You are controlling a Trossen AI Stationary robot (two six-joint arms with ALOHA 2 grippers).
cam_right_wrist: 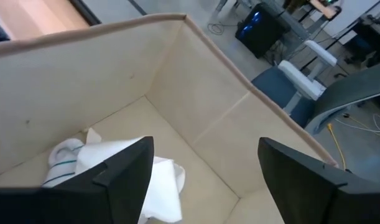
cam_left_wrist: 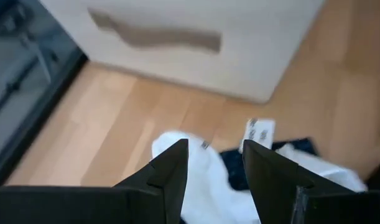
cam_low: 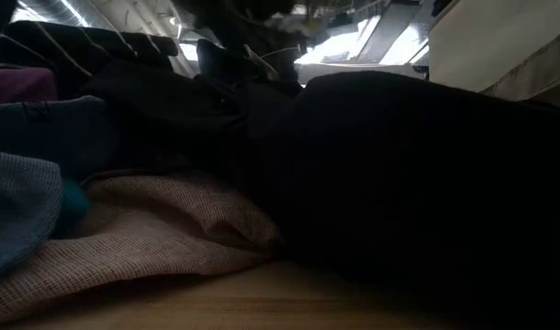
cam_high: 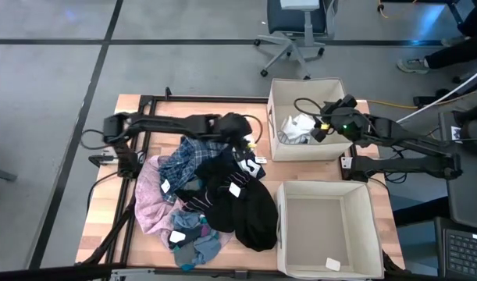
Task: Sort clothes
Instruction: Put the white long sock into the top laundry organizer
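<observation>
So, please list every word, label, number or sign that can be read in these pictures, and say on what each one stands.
None can be read.
White tag beside the white garment, left wrist view: dark print, too blurred to read.
White tags on the clothes pile, high view: too small to read.
White label in the near bin: no print can be made out.
Far bin: no lettering shows.
</observation>
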